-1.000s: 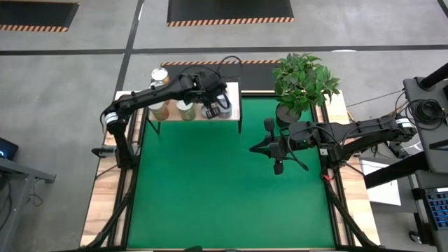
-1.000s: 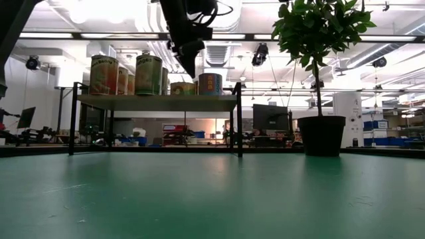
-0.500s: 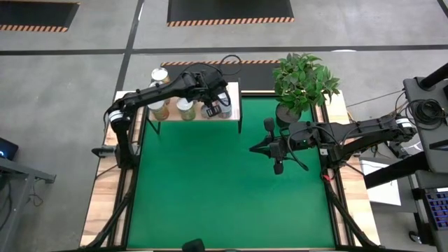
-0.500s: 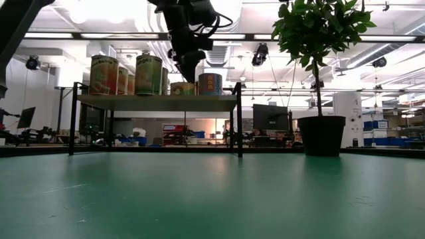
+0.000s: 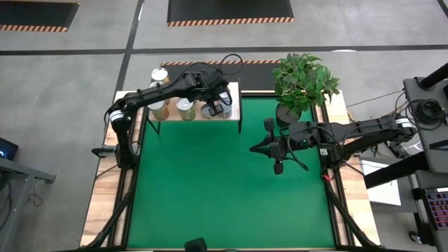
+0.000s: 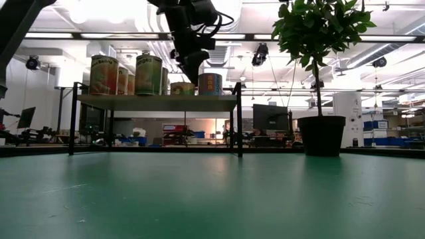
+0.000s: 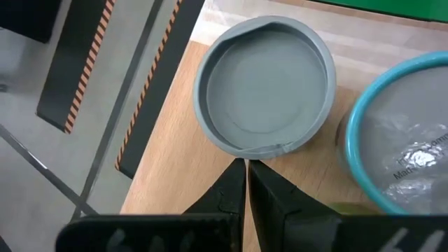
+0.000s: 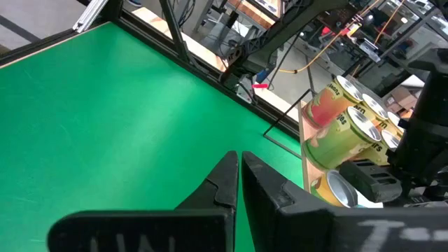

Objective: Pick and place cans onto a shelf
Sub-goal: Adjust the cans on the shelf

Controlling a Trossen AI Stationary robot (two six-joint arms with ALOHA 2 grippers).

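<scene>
The shelf (image 5: 235,96), with a wood top on black legs, stands at the green mat's far left and carries several cans (image 6: 149,74). Among them are a low grey-topped can (image 7: 262,84) and a teal-rimmed can (image 7: 409,140) beside it. My left gripper (image 7: 246,166) is shut and slants down over the shelf (image 6: 156,101), its tips at the low can's (image 6: 182,88) rim. My right gripper (image 5: 255,148) hovers shut over the mat's right half, holding nothing; its wrist view shows the cans (image 8: 336,119) from afar. My left gripper's shut fingertips (image 7: 238,175) stand at the edge of the low grey-topped can's rim (image 7: 262,148), coming slanting from above. Whether they touch the rim I cannot tell.
A potted plant (image 5: 301,84) in a dark pot (image 6: 322,135) stands at the mat's far right corner, close to my right arm. The green mat (image 5: 210,189) spreads between the shelf and the near edge. One can (image 5: 160,75) sits at the shelf's far left.
My left gripper has come down, still shut, toward the low grey-topped can on the shelf. The cans stand where they were.
</scene>
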